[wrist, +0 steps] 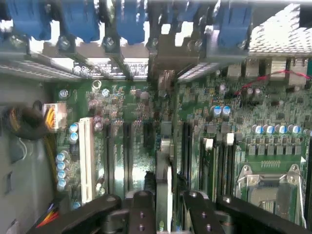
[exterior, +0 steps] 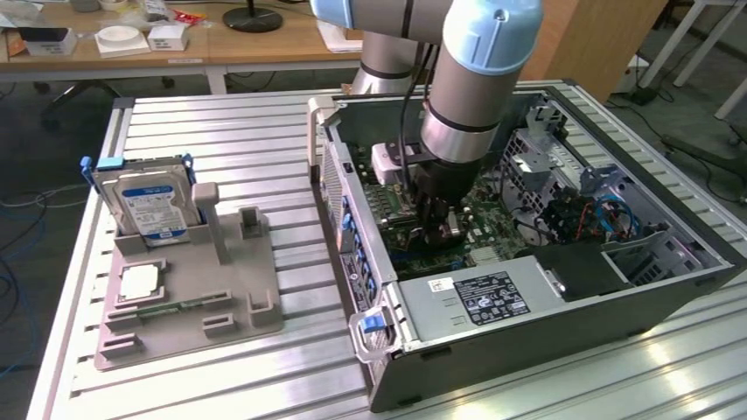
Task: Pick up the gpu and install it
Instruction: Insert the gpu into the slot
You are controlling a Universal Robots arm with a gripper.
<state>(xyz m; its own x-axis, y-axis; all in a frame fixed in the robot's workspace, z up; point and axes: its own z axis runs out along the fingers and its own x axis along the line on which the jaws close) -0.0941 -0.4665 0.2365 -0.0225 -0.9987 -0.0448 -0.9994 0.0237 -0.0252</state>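
Observation:
My gripper [exterior: 442,229] reaches down into the open computer case [exterior: 350,188], just above the green motherboard [exterior: 403,232]. In the wrist view the gpu [wrist: 164,156] appears edge-on as a thin upright card. It stands in line with a long black slot on the motherboard [wrist: 131,146], and its far end meets the metal bracket bay [wrist: 163,53] at the case's rear wall. The two black fingers [wrist: 144,207] hug the card's faces on either side, so the gripper [wrist: 165,197] is shut on it.
A white slot [wrist: 87,156], black slots and the processor socket [wrist: 270,190] flank the card. Blue latches [wrist: 78,19] line the rear wall. On the exterior view's left, a grey fixture [exterior: 233,302] holds a hard drive [exterior: 146,206], a chip [exterior: 140,282] and a memory stick [exterior: 175,306].

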